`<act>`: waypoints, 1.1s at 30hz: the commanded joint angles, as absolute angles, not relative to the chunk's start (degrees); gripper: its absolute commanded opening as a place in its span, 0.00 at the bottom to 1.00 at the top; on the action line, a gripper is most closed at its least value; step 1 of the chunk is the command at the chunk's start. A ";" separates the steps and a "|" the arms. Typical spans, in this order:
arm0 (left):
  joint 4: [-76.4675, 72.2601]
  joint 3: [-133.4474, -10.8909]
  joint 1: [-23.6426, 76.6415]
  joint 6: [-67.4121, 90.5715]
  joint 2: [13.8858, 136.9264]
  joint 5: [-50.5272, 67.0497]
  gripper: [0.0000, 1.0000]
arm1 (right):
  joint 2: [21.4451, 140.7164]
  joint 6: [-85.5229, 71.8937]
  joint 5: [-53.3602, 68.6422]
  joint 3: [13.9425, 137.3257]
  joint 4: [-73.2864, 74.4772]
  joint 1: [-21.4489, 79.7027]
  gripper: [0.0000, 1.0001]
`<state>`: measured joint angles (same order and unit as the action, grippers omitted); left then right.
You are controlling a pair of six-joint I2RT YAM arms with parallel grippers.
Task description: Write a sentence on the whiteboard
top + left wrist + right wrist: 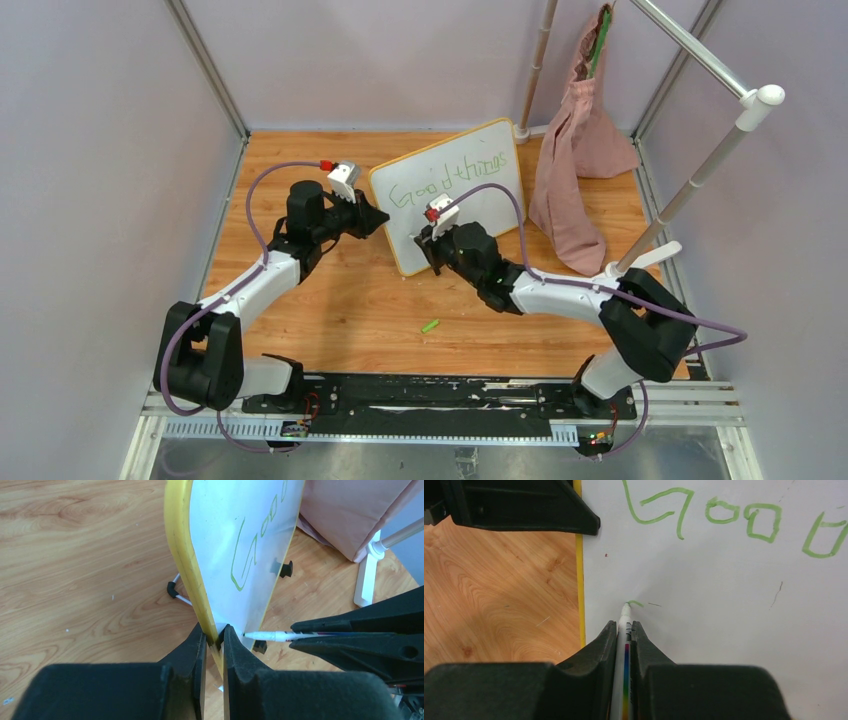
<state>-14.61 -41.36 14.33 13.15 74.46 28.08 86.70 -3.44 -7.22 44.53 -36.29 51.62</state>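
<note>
Right wrist view had the right gripper clamped narrow on a marker, its tip touching the whiteboard, which stood propped on the table. Beyond, the left gripper pinched the whiteboard's yellow edge. Pressing hard could tip it or skew the stroke.

Pink cloth bag: hangs at far right, lower end resting on the tabletop.
White pipe rack: stands beside the bag, slanted.
Small green piece: lies alone on the wooden tabletop, toward the near edge.
</note>
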 commanded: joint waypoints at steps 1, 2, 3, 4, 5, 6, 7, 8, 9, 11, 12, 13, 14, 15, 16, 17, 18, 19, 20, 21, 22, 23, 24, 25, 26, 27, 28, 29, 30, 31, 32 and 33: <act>-11.69 -41.57 13.99 7.91 74.51 22.10 0.00 | 87.69 -3.43 -6.27 45.97 -36.01 53.07 0.00; -11.65 -41.57 13.98 7.91 74.49 22.09 0.00 | 87.71 -3.44 -6.12 45.85 -35.83 53.27 0.00; -11.66 -41.57 14.04 7.91 74.48 22.14 0.00 | 87.71 -3.52 -6.07 45.68 -35.74 53.45 0.00; -11.71 -41.57 14.05 7.95 74.48 22.15 0.00 | 87.71 -3.59 -6.07 45.55 -35.62 53.52 0.00; -11.65 -41.57 14.01 7.98 74.37 22.15 0.00 | 87.64 -3.59 -6.06 45.39 -35.41 53.60 0.00; -11.68 -41.57 14.04 8.00 74.38 22.15 0.00 | 87.64 -3.69 -6.06 45.16 -35.16 53.66 0.00; -11.73 -41.57 14.04 8.00 74.38 22.15 0.00 | 87.56 -3.69 -6.11 44.93 -35.01 53.70 0.00; -11.74 -41.57 14.04 8.06 74.44 22.14 0.00 | 87.54 -3.74 -6.33 44.66 -34.98 53.63 0.00; -11.66 -41.58 14.06 8.08 74.43 22.15 0.00 | 87.47 -3.71 -6.64 44.43 -34.92 53.69 0.00; -11.67 -41.57 14.06 8.09 74.39 22.15 0.00 | 87.33 -3.59 -7.22 44.09 -34.37 53.70 0.00; -11.64 -41.57 14.06 8.09 74.35 22.10 0.00 | 87.24 -3.59 -7.59 43.97 -34.06 53.70 0.00; -11.63 -41.52 14.06 8.09 74.35 22.14 0.00 | 87.18 -3.48 -8.13 43.83 -33.82 53.66 0.00; -11.68 -41.49 14.06 8.09 74.36 22.15 0.00 | 87.11 -3.46 -8.58 43.82 -33.37 53.70 0.00; -11.68 -41.50 14.06 8.09 74.25 22.15 0.00 | 86.98 -3.43 -8.94 43.85 -32.89 53.63 0.00; -11.74 -41.49 14.06 8.09 74.21 22.15 0.00 | 86.93 -3.37 -9.23 43.81 -32.53 53.62 0.00; -11.66 -41.48 14.06 8.09 74.24 22.15 0.00 | 86.92 -3.27 -9.49 43.77 -32.19 53.61 0.00; -11.66 -41.53 14.06 8.09 74.25 22.15 0.00 | 86.86 -3.06 -9.78 43.77 -31.92 53.55 0.00; -11.68 -41.51 14.06 8.09 74.24 22.14 0.00 | 86.79 -3.04 -10.14 43.69 -31.61 53.53 0.00; -11.76 -41.49 14.06 8.09 74.25 22.15 0.00 | 86.75 -3.01 -10.54 43.61 -31.45 53.46 0.00; -11.70 -41.48 14.06 8.09 74.21 22.15 0.00 | 86.75 -3.06 -10.77 43.60 -31.25 53.39 0.00; -11.76 -41.48 14.06 8.07 74.22 22.15 0.00 | 86.75 -3.12 -10.88 43.59 -30.87 53.21 0.00; -11.70 -41.46 14.06 8.08 74.15 22.14 0.00 | 86.75 -3.09 -11.13 43.59 -30.70 53.02 0.00; -11.66 -41.46 14.06 8.09 74.20 22.10 0.00 | 86.69 -3.19 -11.30 43.58 -30.39 52.89 0.00; -11.69 -41.48 14.06 8.09 74.25 22.14 0.00 | 86.62 -3.17 -11.59 43.67 -30.11 52.77 0.00; -11.71 -41.48 14.06 8.09 74.22 22.15 0.00 | 86.55 -3.24 -11.94 43.68 -29.94 52.62 0.00; -11.65 -41.48 14.06 8.09 74.26 22.15 0.00 | 86.43 -3.23 -12.29 43.68 -29.89 52.45 0.00; -11.64 -41.48 14.06 8.09 74.27 22.15 0.00 | 86.29 -3.30 -12.45 43.68 -29.88 52.27 0.00; -11.72 -41.48 14.06 8.09 74.31 22.15 0.00 | 86.16 -3.25 -12.64 43.68 -29.88 52.07 0.00; -11.69 -41.48 14.06 8.09 74.35 22.13 0.00 | 85.99 -3.28 -12.91 43.68 -29.88 51.89 0.00; -11.69 -41.48 14.06 8.09 74.33 22.15 0.00 | 85.82 -3.29 -13.13 43.68 -29.90 51.67 0.00; -11.73 -41.48 14.06 8.09 74.28 22.15 0.00 | 85.67 -3.33 -13.24 43.68 -29.90 51.48 0.00; -11.71 -41.51 14.06 8.09 74.21 22.14 0.00 | 85.55 -3.34 -13.49 43.68 -29.91 51.34 0.00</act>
